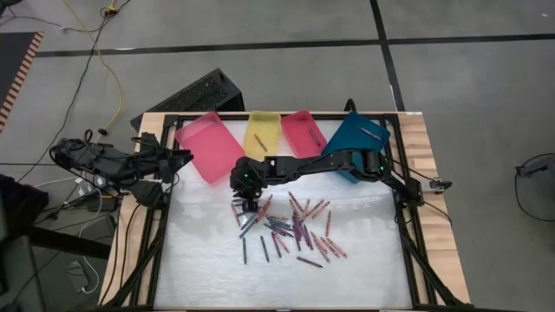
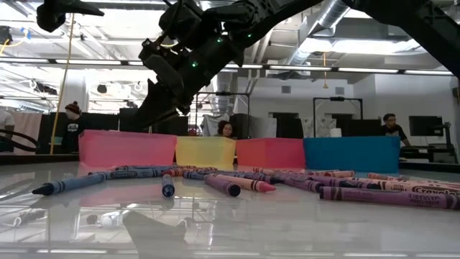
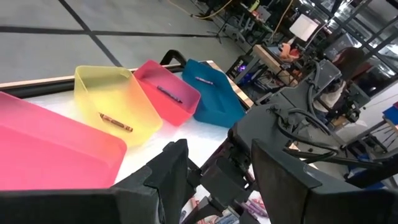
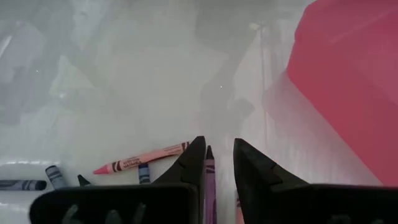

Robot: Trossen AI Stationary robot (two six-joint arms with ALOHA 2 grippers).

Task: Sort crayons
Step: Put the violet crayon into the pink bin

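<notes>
The crayons (image 1: 290, 230) lie flat in a loose scatter mid-counter (image 1: 364, 260), in dark blue, purple, pink and red, pointing every way. A purple crayon (image 4: 209, 180) lies below my right pincer's (image 4: 216, 163) fingers. Single crayons lie in the far trays.

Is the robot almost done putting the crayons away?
Not yet. A few crayons lie in the yellow tray, red tray and blue tray. The right gripper has nothing between its fingers. The big pile still waits on the table.
</notes>
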